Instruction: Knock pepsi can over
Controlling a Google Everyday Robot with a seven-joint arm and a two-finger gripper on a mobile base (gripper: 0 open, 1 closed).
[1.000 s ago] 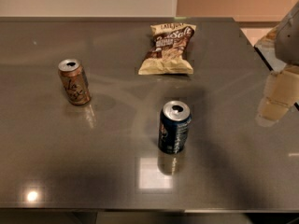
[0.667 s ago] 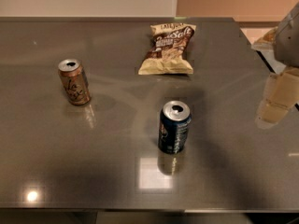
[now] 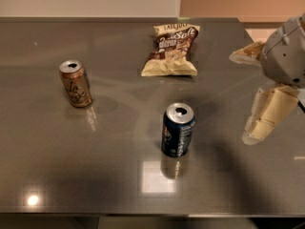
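Camera view shows a dark grey table (image 3: 71, 175) from above and a little in front. The pepsi can (image 3: 177, 130) stands upright near the middle of it, somewhat toward the front edge, silver top up and its pull-tab hole open. Nothing touches it. Off to the left, well apart, an orange can (image 3: 75, 83) also stands, leaning a bit in this view. Behind the blue can, toward the far edge, a bag of chips (image 3: 171, 50) lies flat.

The gripper (image 3: 242, 99) comes in from the right edge, hanging over the right side of the table. Its two cream fingers (image 3: 267, 116) are spread apart with nothing between them: one points down toward the tabletop, the other reaches out to the left, higher up. It is near the blue can but clearly apart from it, with bare table between the two.

To my eye this is the approach: the can has not been tipped yet and no contact has been made. The next move calls for the gripper to travel left, keeping low enough that a finger meets the can's side in its upper half, then push through so it topples instead of sliding across the slick surface. The other can and the bag are far enough off that a sideways sweep should miss them.
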